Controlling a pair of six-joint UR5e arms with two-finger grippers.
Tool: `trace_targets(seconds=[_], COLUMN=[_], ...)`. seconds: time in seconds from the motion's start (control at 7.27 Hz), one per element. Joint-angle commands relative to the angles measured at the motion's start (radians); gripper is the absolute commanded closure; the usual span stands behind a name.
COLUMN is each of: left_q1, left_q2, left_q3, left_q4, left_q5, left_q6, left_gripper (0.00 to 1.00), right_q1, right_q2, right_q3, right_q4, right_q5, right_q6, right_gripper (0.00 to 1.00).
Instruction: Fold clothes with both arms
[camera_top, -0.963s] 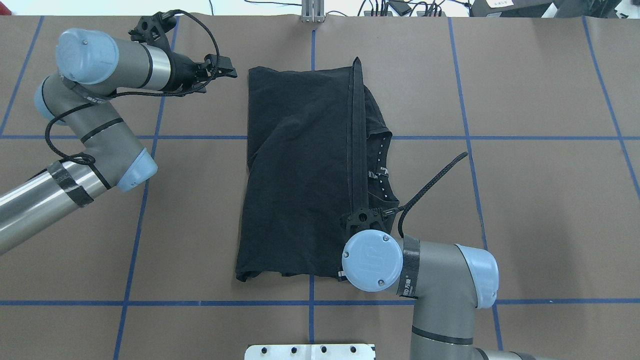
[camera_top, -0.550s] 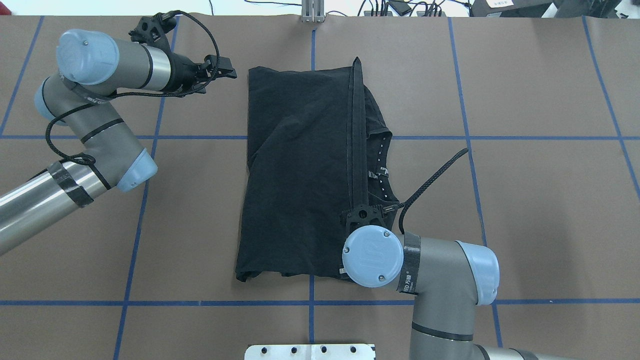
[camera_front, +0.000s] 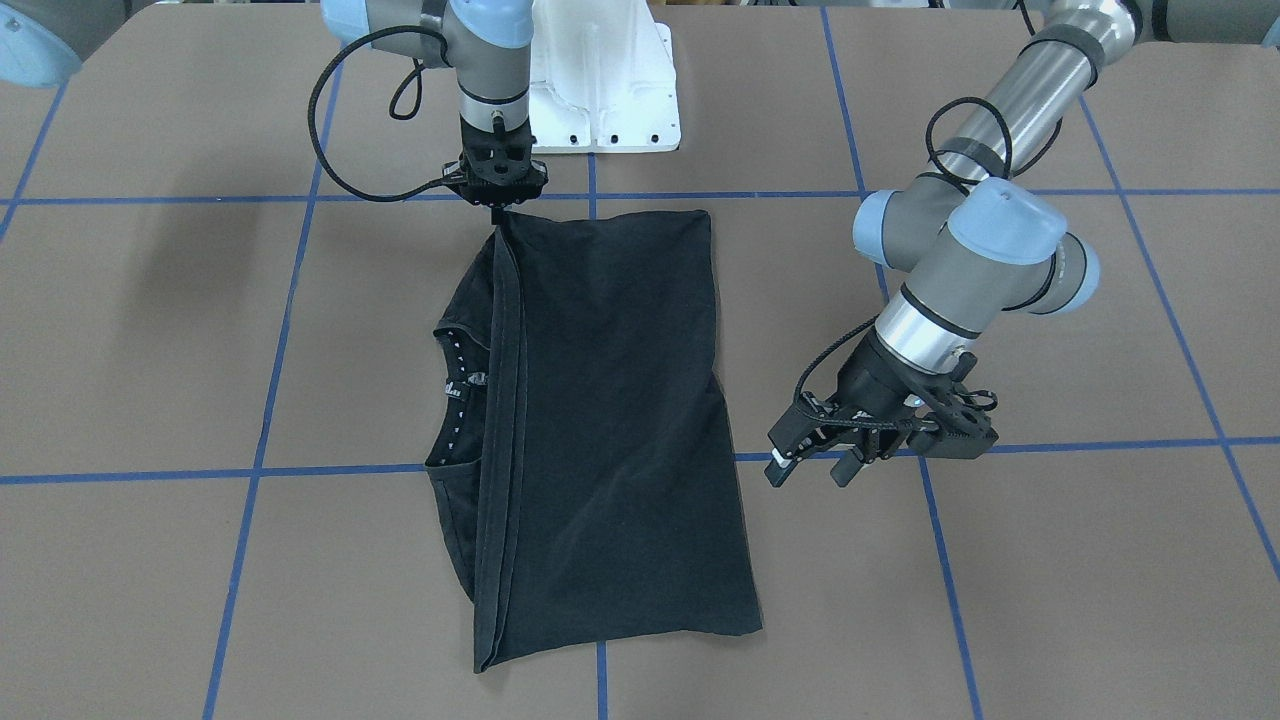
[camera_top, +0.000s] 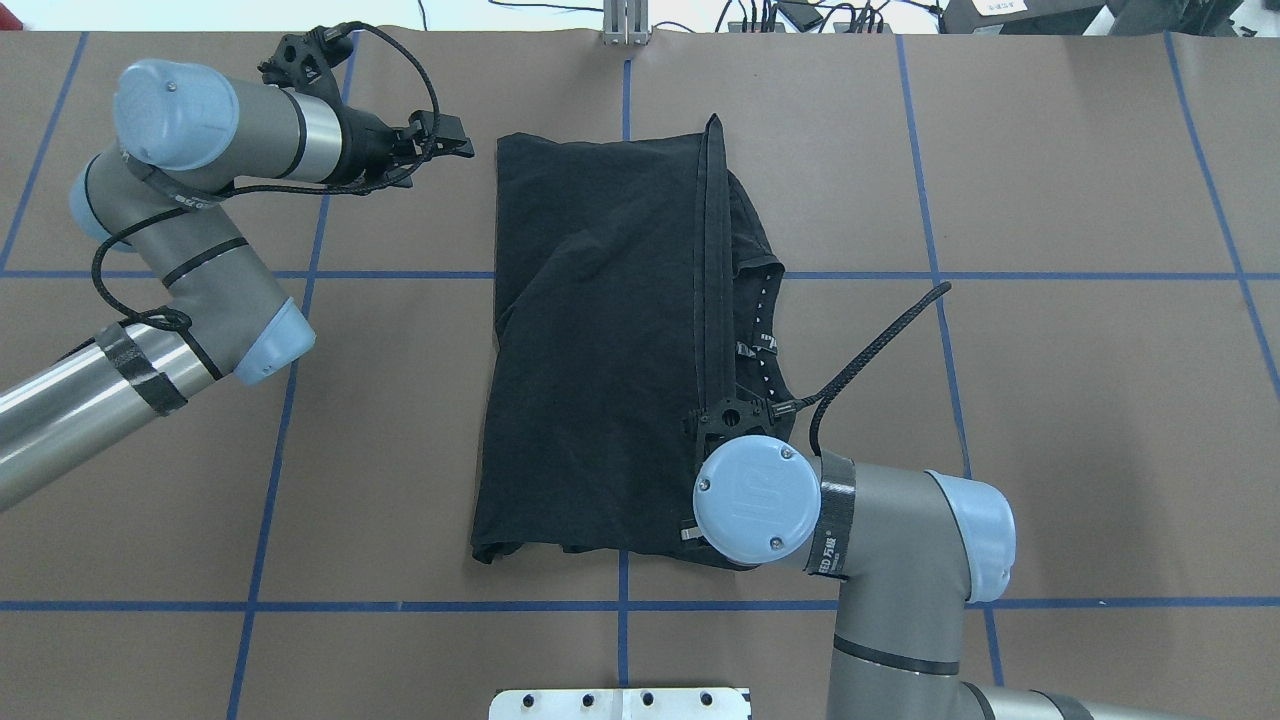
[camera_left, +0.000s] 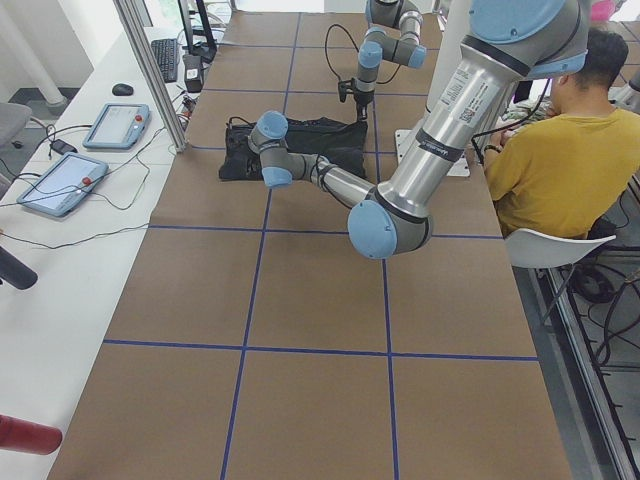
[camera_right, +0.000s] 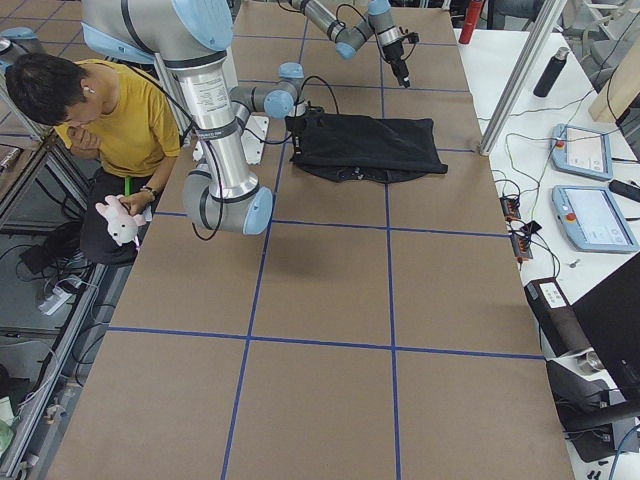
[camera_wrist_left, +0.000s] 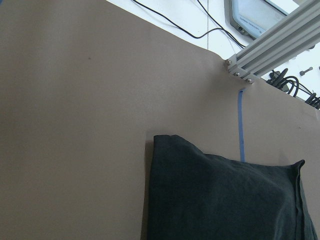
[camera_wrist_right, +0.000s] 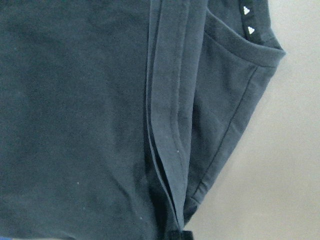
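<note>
The black T-shirt (camera_front: 610, 420) lies folded lengthwise on the brown table, collar (camera_front: 455, 370) with small white dots peeking out on the side of my right arm. It also shows in the overhead view (camera_top: 600, 340). My right gripper (camera_front: 497, 210) points straight down at the near corner of the doubled hem edge and looks shut on it; the right wrist view shows the hem strips (camera_wrist_right: 167, 125) converging at the bottom. In the overhead view its wrist hides the gripper. My left gripper (camera_front: 810, 474) is open and empty, hovering beside the shirt's far corner (camera_wrist_left: 160, 142).
The white pedestal base (camera_front: 600, 90) stands at the robot's edge. An aluminium post (camera_top: 625, 25) and cables are at the far edge. A person in a yellow shirt (camera_left: 560, 160) sits beside the table. Tablets (camera_right: 585, 215) lie on a side table.
My right wrist has shifted a little forward over the shirt's hem corner. The shirt and the left arm have not visibly moved.
</note>
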Motion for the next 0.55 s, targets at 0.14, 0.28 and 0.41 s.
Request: trace_targets(seconds=[0.14, 0.28, 0.41], left_q1=[0.001, 0.001, 0.001], left_q2=[0.0, 0.0, 0.0], left_q3=[0.0, 0.0, 0.0], left_q4=[-0.001, -0.001, -0.001], left_q5=[0.003, 0.003, 0.003], left_q6=[0.0, 0.0, 0.0], left_gripper=[0.0, 0.0, 0.0], right_q1=[-0.015, -0.015, -0.013], right_q2=[-0.031, -0.051, -0.056], right_q3=[0.007, 0.033, 0.044], right_q4=[0.007, 0.007, 0.007], right_q5=[0.045, 0.062, 0.078], right_q6=[0.229, 0.231, 0.231], right_gripper=[1.0, 1.0, 1.0])
